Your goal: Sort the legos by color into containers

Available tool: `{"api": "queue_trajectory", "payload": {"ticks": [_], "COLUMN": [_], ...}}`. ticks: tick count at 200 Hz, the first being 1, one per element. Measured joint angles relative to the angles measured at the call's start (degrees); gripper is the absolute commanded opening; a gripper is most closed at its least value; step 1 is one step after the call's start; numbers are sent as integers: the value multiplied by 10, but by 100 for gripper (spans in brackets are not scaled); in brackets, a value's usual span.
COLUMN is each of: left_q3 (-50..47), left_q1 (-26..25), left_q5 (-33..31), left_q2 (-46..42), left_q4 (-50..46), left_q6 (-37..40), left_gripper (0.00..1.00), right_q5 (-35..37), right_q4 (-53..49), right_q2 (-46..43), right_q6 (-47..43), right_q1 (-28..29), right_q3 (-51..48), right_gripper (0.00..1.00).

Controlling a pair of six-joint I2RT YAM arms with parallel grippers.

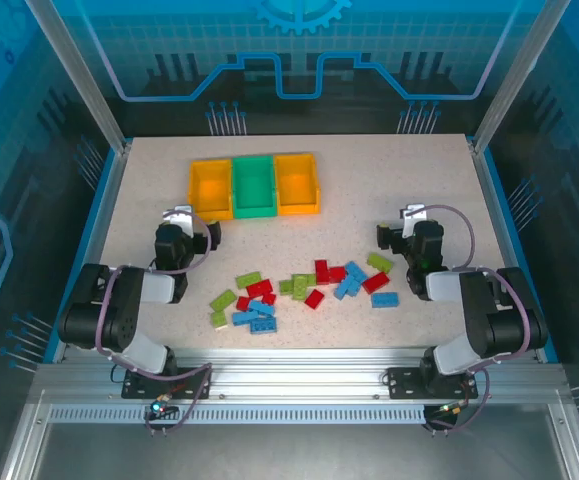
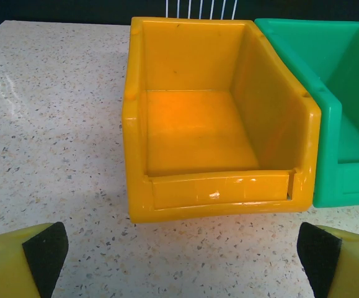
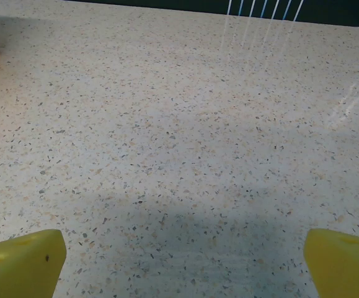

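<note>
Lime green, red and blue legos (image 1: 304,285) lie scattered on the table between the two arms, near the front. The containers stand in a row at the back: a left orange-yellow bin (image 1: 210,187), a green middle bin (image 1: 253,184) and a right orange-yellow bin (image 1: 297,182). My left gripper (image 1: 191,222) is open just in front of the left bin (image 2: 216,118), which is empty; the green bin (image 2: 346,105) shows beside it. My right gripper (image 1: 401,226) is open over bare table, right of the legos, its yellow fingertips (image 3: 24,264) wide apart with nothing between them.
The speckled table (image 1: 389,180) is edged by blue rails and metal posts on the left and right. An aluminium frame (image 1: 289,385) with both arm bases runs along the front. Bare surface lies right of the bins.
</note>
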Motion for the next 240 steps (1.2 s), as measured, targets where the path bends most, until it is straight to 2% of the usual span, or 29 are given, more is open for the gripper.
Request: {"api": "queue_trajectory", "payload": {"ticks": [129, 142, 154, 168, 190, 217, 240], "left_q3": [0, 8, 31, 85, 163, 242, 289], "left_q1": [0, 0, 0, 1, 4, 25, 38], "left_q5": [-5, -25, -54, -92, -135, -150, -128], "left_q2": [-1, -18, -50, -89, -131, -130, -85], "left_q4": [-5, -47, -124, -221, -313, -414, -471], "left_q6": [0, -5, -20, -38, -61, -92, -92], "left_gripper": [99, 99, 99, 99, 99, 97, 86], "right_q5": [-11, -9, -9, -13, -36, -73, -104], "right_q4": [-12, -76, -166, -260, -356, -466, -537], "right_q2": [-2, -14, -27, -39, -69, -79, -71], "right_q6": [0, 2, 11, 28, 60, 99, 116], "right_q1": [-1, -1, -3, -7, -7, -5, 5], "right_q3": [4, 30, 81, 157, 236, 289, 309], "right_gripper": [100, 100, 97, 96, 96, 94, 91]}}
